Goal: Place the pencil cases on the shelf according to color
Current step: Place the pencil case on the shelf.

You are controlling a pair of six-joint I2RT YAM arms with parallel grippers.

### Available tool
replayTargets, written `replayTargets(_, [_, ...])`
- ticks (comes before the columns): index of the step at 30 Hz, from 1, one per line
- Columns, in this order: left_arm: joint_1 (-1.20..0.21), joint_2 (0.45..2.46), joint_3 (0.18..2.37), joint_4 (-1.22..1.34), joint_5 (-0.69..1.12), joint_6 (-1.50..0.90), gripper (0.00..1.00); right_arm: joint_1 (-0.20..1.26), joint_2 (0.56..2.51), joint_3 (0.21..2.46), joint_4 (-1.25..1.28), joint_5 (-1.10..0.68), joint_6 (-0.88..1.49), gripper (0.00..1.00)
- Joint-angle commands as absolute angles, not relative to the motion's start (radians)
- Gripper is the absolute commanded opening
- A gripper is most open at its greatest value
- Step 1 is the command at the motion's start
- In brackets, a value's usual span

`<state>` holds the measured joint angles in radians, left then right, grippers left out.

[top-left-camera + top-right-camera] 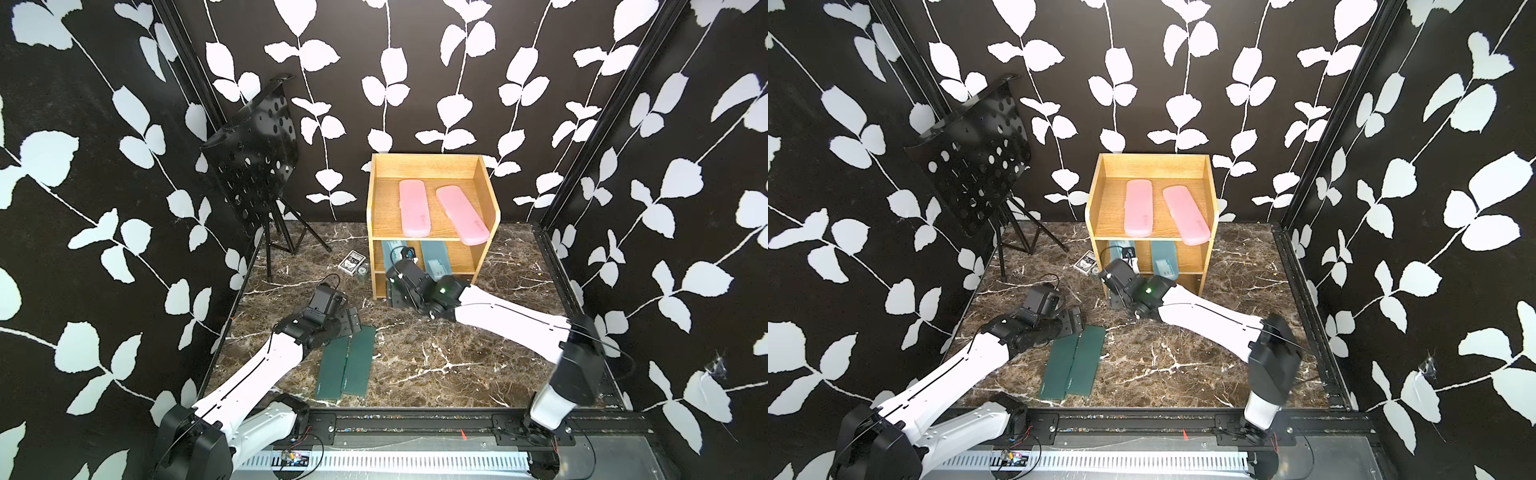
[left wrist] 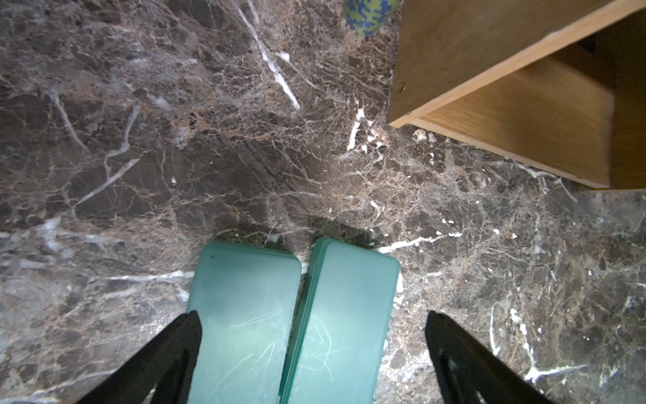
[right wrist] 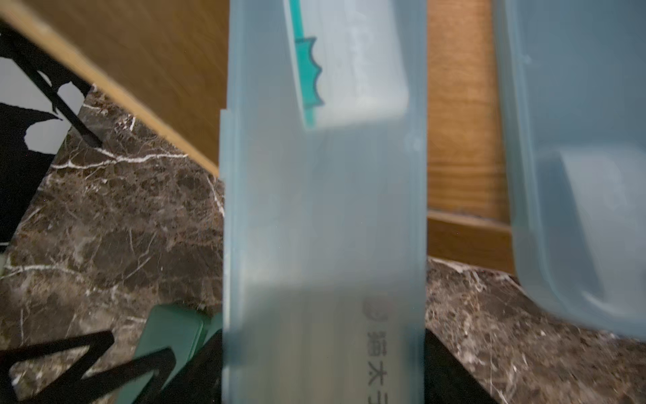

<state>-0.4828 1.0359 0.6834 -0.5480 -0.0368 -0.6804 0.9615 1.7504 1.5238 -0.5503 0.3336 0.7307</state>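
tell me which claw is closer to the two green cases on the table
Left. The left claw hangs open directly over the far ends of the green cases; the right claw is off at the shelf, gripping a blue case.

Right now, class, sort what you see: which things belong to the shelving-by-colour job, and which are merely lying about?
Job: shelf; two pink pencil cases; held blue pencil case; shelved blue pencil case; two green pencil cases.
Lying about: music stand; playing-card box.
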Motion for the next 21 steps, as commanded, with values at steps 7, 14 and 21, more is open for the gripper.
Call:
replayTargets(7, [-0.482, 1.053, 0.708, -0.550, 0.001, -0.634, 0.99, 0.911, 1.799, 1.627, -0.524, 0.256, 0.738, 0.87])
replayTargets(14, [-0.481, 1.047, 0.713, -0.554, 0.012, -0.635, 0.99, 0.911, 1.730, 1.584, -0.523, 0.247, 0.754, 0.95])
replayTargets(21, [-0.482, 1.018, 0.711, -0.569, 0.004, -0.635, 0.99, 0.925, 1.619, 1.485, -0.508, 0.224, 0.778, 0.97])
